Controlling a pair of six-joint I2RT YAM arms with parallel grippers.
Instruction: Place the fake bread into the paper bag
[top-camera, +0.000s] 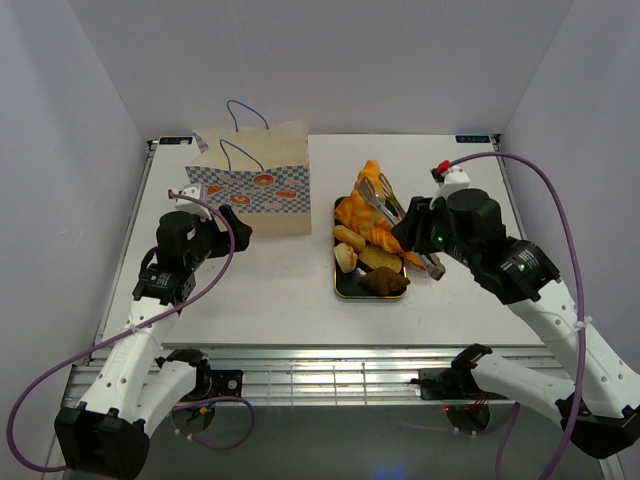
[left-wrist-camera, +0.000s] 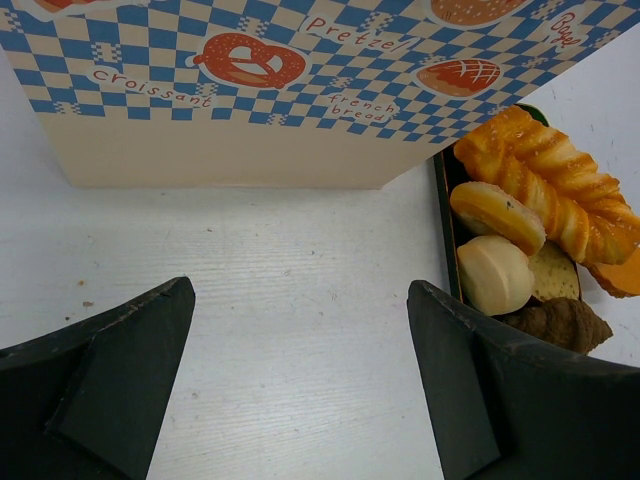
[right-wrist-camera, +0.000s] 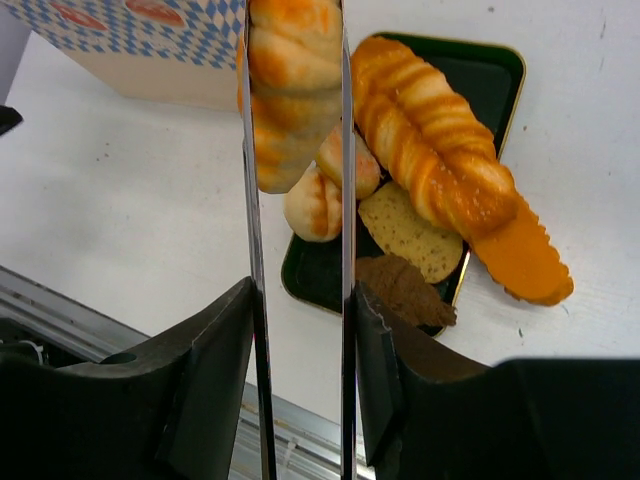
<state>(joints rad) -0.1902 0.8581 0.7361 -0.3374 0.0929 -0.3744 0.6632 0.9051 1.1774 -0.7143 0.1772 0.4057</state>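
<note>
1. My right gripper (right-wrist-camera: 300, 375) is closed most of the way on a pair of metal tongs (right-wrist-camera: 255, 250). Its fingers (right-wrist-camera: 215, 380) press the two blades from outside.
2. The tongs' blades pinch a twisted golden bread (right-wrist-camera: 290, 90). It is held up over the edge of the tray (right-wrist-camera: 500, 70) on the bag side.
3. The other breads lie on the dark green tray: a long twist (right-wrist-camera: 430, 150), a round roll (right-wrist-camera: 312, 205), a flat slice (right-wrist-camera: 405, 230) and a brown croissant (right-wrist-camera: 405, 290).
4. An orange piece (right-wrist-camera: 520, 255) juts over the tray's right rim onto the table (right-wrist-camera: 120, 200).
5. My left gripper (left-wrist-camera: 300, 370) is spread wide and holds nothing. It sits well above the table, facing the bag.
6. The paper bag (top-camera: 260, 185) stands upright just beside the tray, to its left.
</note>
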